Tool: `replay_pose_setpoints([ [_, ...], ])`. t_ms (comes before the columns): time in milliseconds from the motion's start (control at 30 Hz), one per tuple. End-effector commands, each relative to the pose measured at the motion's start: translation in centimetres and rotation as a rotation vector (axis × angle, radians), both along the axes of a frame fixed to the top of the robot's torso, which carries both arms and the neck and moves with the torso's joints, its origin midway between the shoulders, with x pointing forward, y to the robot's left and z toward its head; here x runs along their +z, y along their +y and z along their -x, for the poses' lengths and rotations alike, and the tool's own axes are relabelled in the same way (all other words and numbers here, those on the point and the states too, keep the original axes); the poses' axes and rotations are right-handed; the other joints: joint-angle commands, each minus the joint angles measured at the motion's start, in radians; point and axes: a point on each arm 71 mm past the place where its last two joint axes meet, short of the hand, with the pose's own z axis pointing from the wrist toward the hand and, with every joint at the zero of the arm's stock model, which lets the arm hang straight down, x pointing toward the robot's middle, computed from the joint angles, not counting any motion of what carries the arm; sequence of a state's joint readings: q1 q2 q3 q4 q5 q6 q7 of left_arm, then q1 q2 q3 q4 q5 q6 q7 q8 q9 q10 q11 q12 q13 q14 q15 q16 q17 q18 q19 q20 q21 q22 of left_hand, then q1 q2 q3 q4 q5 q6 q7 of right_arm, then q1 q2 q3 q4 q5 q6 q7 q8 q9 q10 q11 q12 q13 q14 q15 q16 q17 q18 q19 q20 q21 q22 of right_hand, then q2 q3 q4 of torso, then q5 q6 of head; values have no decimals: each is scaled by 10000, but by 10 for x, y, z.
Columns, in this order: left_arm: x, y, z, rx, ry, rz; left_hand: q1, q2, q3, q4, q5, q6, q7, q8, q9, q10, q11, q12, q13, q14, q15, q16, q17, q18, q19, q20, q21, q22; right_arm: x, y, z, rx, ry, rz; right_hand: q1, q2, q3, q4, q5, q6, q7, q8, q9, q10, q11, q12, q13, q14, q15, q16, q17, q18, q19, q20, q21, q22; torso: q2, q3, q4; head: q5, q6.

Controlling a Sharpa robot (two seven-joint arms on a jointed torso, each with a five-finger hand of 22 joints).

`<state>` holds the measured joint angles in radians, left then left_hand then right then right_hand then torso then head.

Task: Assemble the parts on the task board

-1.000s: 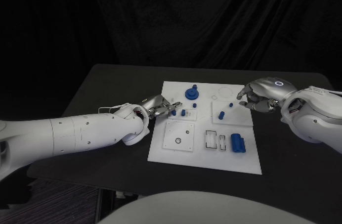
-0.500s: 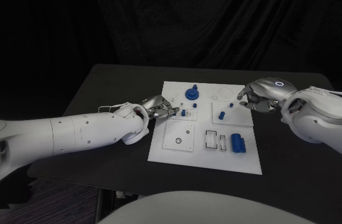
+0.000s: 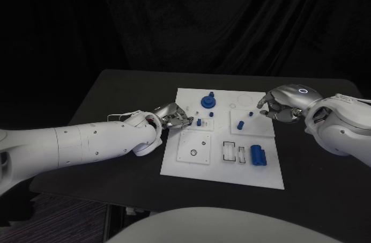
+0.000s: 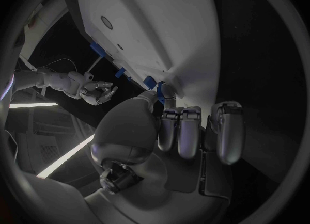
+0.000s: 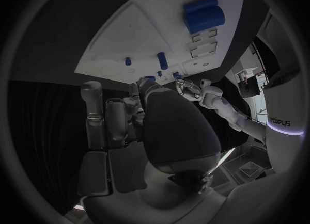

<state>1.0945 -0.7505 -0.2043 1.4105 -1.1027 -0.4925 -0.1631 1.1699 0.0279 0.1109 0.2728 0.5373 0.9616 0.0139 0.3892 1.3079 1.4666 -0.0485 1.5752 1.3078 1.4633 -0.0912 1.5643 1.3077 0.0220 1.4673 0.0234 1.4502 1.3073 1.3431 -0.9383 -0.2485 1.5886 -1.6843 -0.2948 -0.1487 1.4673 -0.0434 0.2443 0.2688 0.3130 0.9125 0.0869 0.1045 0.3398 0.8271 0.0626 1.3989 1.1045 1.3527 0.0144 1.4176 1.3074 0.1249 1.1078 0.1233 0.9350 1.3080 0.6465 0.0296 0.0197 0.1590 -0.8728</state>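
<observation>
Bench [image 3: 116, 93]: black, carries the whole job.

Task board [image 3: 220, 168]: white plate lying flat at the bench's middle, between the two arms, so both can reach it.

Left robot hand [image 3: 173, 116]: at the board's left edge, fingers drawn together. The left wrist view shows a small blue part [image 4: 150, 82] at its fingertips, seemingly pinched, still where it stands.

Right robot hand [image 3: 280, 106]: curled over the board's far right corner. It holds nothing.

Blue block [image 3: 257, 154]: largest part, lying at the board's near right beside empty rectangular slots [image 3: 230, 151], likely its seat.

Round blue knob [image 3: 208, 100]: standing upright near the far edge.

Short blue pegs [image 3: 240, 125]: scattered mid-board, between the hands, awaiting fitting.
</observation>
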Motion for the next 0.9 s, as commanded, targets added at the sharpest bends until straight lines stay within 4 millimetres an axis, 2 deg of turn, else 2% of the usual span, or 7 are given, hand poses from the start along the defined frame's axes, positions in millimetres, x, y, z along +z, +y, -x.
replay_pose_setpoints([
  [33,-8,0,4,18,570,-216,101,-39,160,11,100,-33,-33,4,264,1042,-61,-44,2630,1075,-79,65,2631,88,403,-82,13,2229,-1,-1,0,-142,34,66,77,-12,70,14,72,54,41,-25,-13,55,15,-63,-17,18,-2,6,411,159,-36,24,-49,742,0,1,0,-5,2],
  [300,-8,2,4,122,560,-233,149,-247,530,54,280,-6,-49,66,267,1042,-80,-44,2630,1075,-100,65,2631,81,423,-102,42,2238,-1,-2,0,-155,49,81,77,-12,70,14,72,54,41,-25,-13,55,15,-63,-17,18,-2,6,411,159,-36,24,-49,742,-1,2,-4,9,2],
  [900,-7,6,5,352,507,-249,139,-303,616,73,289,11,-54,84,266,1042,-83,-44,2630,1075,-105,65,2631,74,438,-107,68,2247,-2,-3,0,-246,171,-34,78,-24,77,11,96,69,30,-21,-13,57,14,-66,-23,16,-2,3,405,161,-35,24,-63,740,-3,-2,1,18,2],
])
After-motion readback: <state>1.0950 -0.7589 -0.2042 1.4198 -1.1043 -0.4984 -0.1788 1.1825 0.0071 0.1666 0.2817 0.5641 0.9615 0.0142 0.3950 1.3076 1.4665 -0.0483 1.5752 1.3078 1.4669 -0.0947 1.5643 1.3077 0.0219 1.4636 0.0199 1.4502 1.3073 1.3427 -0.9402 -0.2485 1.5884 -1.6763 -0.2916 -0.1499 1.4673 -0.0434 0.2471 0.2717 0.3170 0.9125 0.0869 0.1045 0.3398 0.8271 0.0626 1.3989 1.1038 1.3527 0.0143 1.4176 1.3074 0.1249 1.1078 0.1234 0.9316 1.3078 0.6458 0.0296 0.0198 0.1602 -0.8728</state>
